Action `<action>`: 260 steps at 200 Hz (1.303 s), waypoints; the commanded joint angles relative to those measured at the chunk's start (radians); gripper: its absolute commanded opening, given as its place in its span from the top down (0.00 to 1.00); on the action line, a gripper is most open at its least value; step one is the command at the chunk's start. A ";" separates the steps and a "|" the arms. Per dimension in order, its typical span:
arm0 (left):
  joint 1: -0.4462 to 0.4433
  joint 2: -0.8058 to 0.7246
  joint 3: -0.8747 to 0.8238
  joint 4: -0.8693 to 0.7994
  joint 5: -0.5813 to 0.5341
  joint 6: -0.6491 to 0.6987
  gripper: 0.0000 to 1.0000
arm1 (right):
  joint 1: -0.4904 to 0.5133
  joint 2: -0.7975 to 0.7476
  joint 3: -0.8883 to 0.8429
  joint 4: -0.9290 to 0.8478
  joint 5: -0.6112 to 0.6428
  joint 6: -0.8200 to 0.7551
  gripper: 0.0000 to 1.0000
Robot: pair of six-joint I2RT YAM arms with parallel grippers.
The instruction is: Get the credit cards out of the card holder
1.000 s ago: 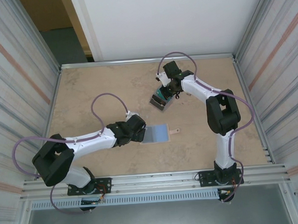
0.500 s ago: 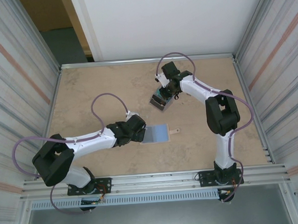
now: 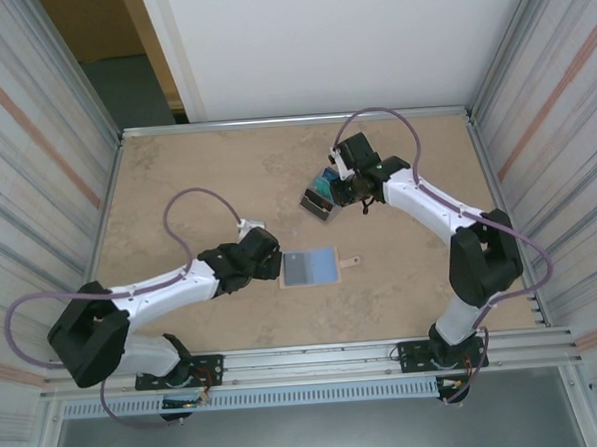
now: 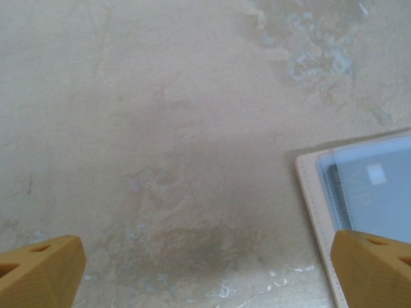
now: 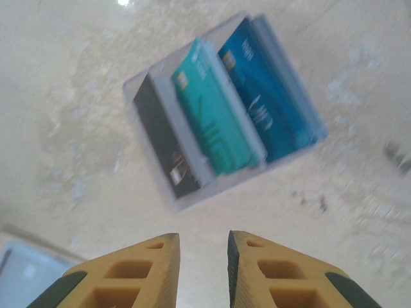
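Right pincer (image 5: 203, 247) slightly parted, empty, near credit cards (image 5: 215, 122).

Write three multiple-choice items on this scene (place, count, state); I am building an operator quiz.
1. Where do the credit cards lie relative to the card holder? A toward the far edge of the table; B on top of it; C toward the near edge.
2. How many card faces show? A one; B three; C five.
3. The left gripper is: A shut on a card; B wide open, empty; C shut on the holder.
Key: A, the top view shows them beyond it; B, dark grey, teal, blue; B, fingertips far apart, nothing between.
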 commanded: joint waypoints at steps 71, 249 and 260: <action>0.233 -0.342 -0.240 0.096 0.184 -0.136 0.01 | 0.331 -0.125 -0.252 0.025 0.129 0.411 0.71; 0.261 -0.384 -0.291 0.068 0.168 -0.159 0.01 | 0.507 0.222 -0.070 0.045 0.076 0.503 0.46; 0.261 -0.383 -0.291 0.067 0.169 -0.161 0.01 | 0.507 0.226 -0.075 0.050 0.071 0.505 0.46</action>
